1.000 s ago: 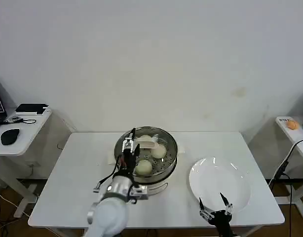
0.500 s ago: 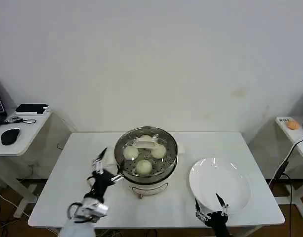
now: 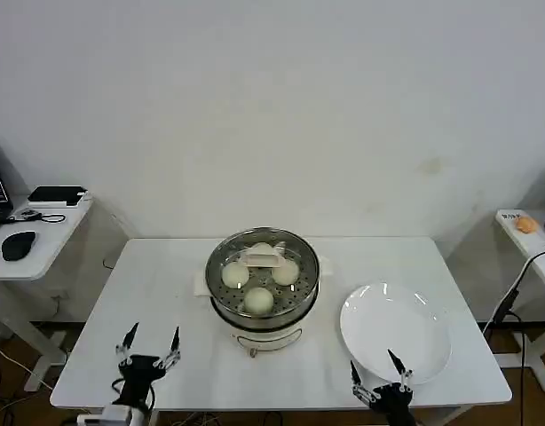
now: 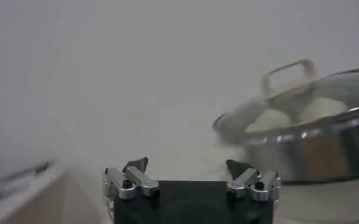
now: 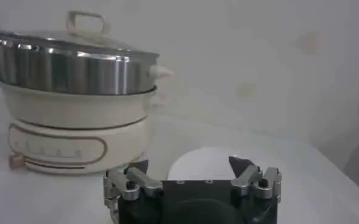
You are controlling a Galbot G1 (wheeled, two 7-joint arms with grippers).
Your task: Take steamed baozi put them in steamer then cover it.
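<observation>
A round shiny stainless-steel steamer on a white base sits mid-table under a clear glass lid, with smooth cream-white buns inside. A white plate lies beside it. The left gripper and right gripper hover spread-fingered near the white table's front edge.

Two black robot grippers, left and right, each carry silver metal knuckles and dark pointed fingers.

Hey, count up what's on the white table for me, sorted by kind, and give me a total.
Baozi, under the lid: 4
Steamer: 1
Glass lid on the steamer: 1
White plate: 1
Total: 7
</observation>
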